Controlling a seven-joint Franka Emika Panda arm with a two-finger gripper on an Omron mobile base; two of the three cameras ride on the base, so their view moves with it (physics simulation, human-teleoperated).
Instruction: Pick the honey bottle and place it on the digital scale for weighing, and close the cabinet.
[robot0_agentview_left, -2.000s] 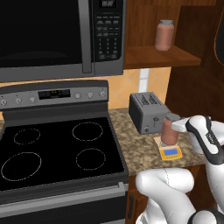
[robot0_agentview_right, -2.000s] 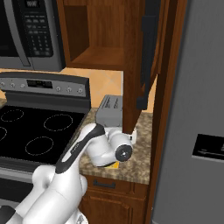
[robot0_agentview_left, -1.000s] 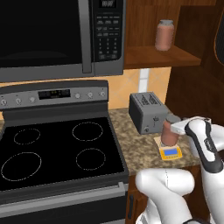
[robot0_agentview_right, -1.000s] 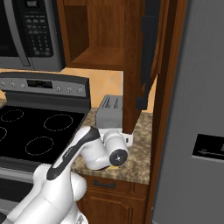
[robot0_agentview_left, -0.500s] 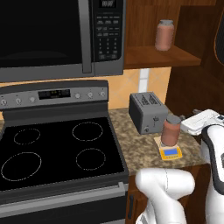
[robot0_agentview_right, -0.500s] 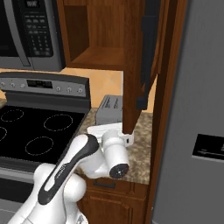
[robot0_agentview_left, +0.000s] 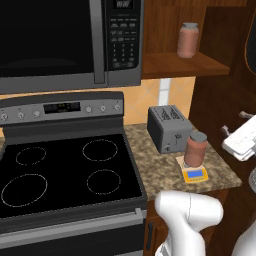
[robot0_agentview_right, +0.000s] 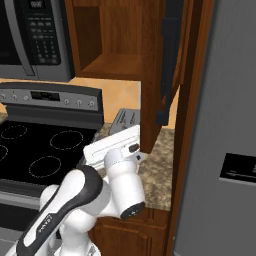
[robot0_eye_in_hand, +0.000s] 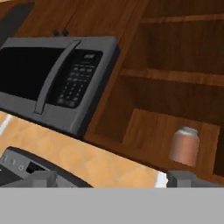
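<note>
The honey bottle (robot0_agentview_left: 195, 149) stands upright on the digital scale (robot0_agentview_left: 193, 172), which lies on the granite surface (robot0_agentview_left: 155, 170) just in front of the toaster (robot0_agentview_left: 168, 128). The hand (robot0_eye_in_hand: 109, 178) is released, its two fingertips (robot0_eye_in_hand: 40, 178) stand wide apart, and it holds nothing. In the left base view the hand (robot0_agentview_left: 234, 130) is to the right of the bottle, raised and apart from it. The hand view looks up toward the microwave (robot0_eye_in_hand: 52, 78) and into the cabinet (robot0_eye_in_hand: 175, 87), where a paler pink jar (robot0_eye_in_hand: 184, 146) stands on the lower shelf. The cabinet door (robot0_agentview_right: 167, 60) stands open, with its black bar handle (robot0_agentview_right: 165, 70) facing the room. The stove (robot0_agentview_left: 60, 175) is left of the surface.
</note>
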